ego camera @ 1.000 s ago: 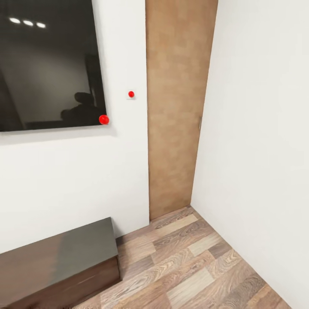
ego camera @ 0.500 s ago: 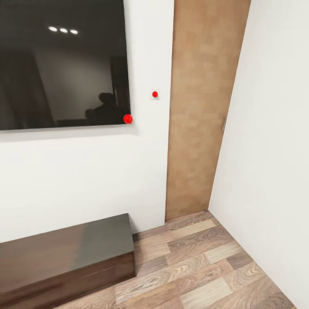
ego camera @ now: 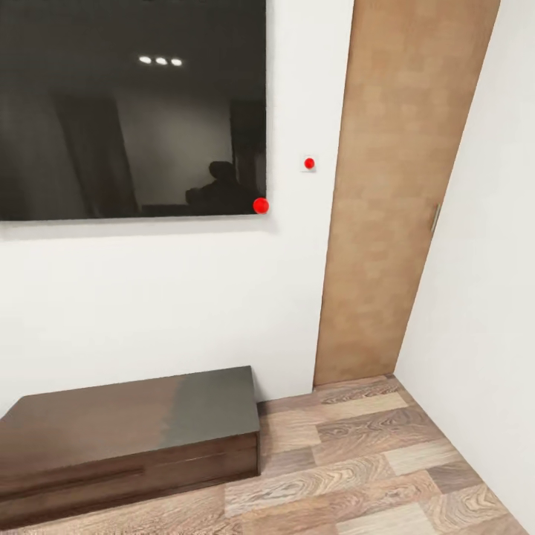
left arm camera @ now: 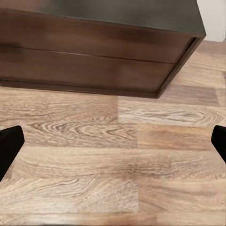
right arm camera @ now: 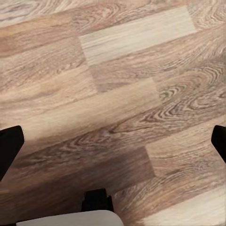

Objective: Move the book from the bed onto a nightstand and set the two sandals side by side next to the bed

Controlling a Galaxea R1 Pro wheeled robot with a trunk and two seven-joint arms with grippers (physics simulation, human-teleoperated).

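The book, the bed, the nightstand and the two sandals are out of view. My left gripper [left arm camera: 113, 146] is open over the wood-plank floor [left arm camera: 113, 179], its dark fingertips [left arm camera: 9, 143] far apart with nothing between them, facing the front of a long low dark brown cabinet [left arm camera: 94, 61]. My right gripper [right arm camera: 113, 141] is open too, over bare floor planks [right arm camera: 117, 80], with its fingertips [right arm camera: 9, 143] spread wide.
A big black wall screen [ego camera: 126, 111] hangs above the long low cabinet [ego camera: 126, 438] against the white wall. To the right stands a light wooden door [ego camera: 401, 200] in the corner, with a white side wall [ego camera: 490, 297] beside it. Plank floor [ego camera: 371, 468] lies in front.
The head camera has turned left, so the screen, door and cabinet have slid to the right in the picture and more of the cabinet shows.
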